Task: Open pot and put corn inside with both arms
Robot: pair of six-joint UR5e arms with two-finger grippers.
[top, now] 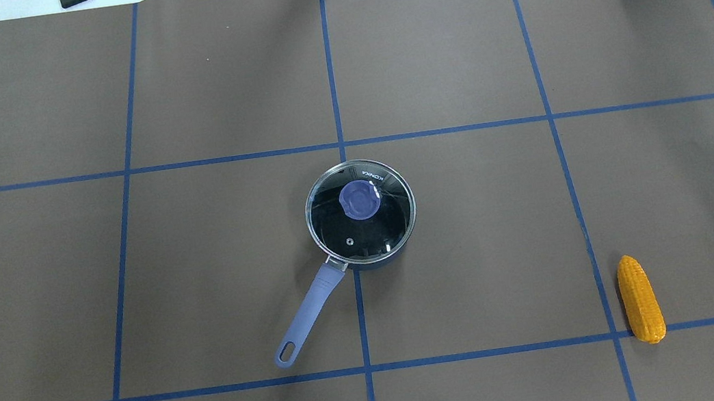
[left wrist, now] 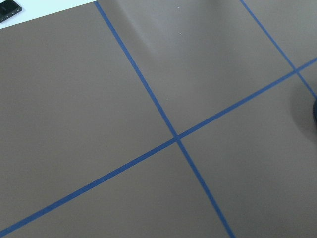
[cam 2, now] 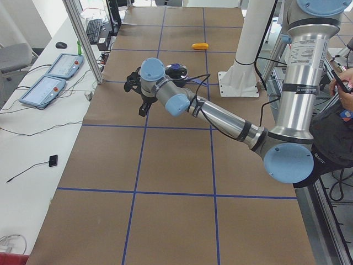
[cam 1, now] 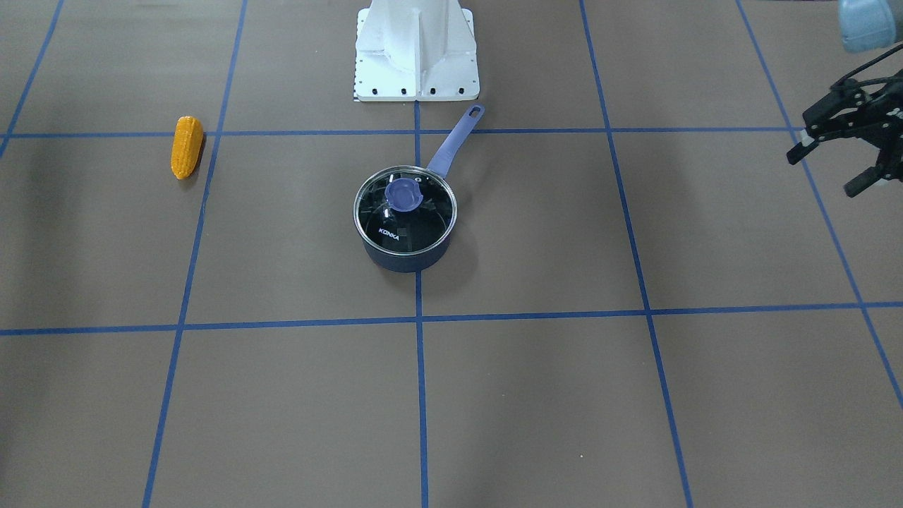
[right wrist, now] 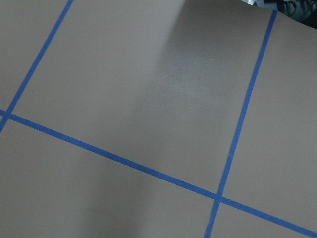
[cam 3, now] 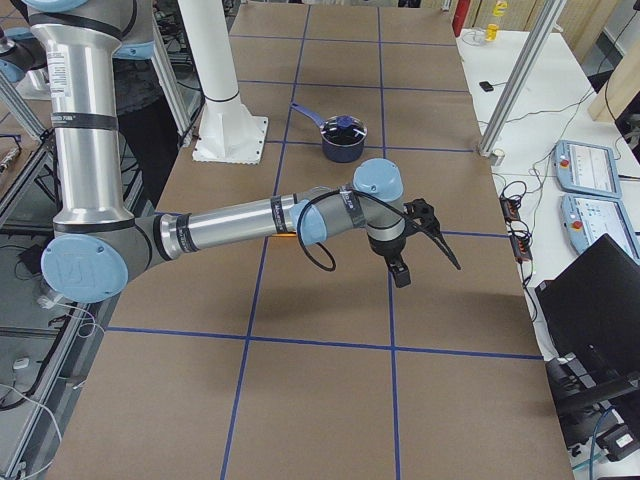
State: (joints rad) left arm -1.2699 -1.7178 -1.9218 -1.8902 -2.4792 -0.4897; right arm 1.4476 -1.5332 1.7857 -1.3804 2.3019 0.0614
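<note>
The dark blue pot (cam 1: pixel 405 257) stands at the table's middle with its glass lid (cam 1: pixel 395 226) and blue knob (cam 1: pixel 404 194) on, and its handle (cam 1: pixel 455 141) points toward the robot base. It also shows in the overhead view (top: pixel 372 262). The orange-yellow corn (top: pixel 640 298) lies flat on the robot's right side, far from the pot; it also shows in the front view (cam 1: pixel 187 147). My left gripper (cam 1: pixel 829 169) hovers open and empty at the table's left side. My right gripper (cam 3: pixel 391 262) shows only in the right side view; it is open.
The white base mount (cam 1: pixel 416 49) stands behind the pot. Blue tape lines grid the brown table (top: pixel 236 278). Teach pendants (cam 2: pixel 52 77) lie on the white side bench beyond the far edge, beside an aluminium post (cam 2: pixel 83 38).
</note>
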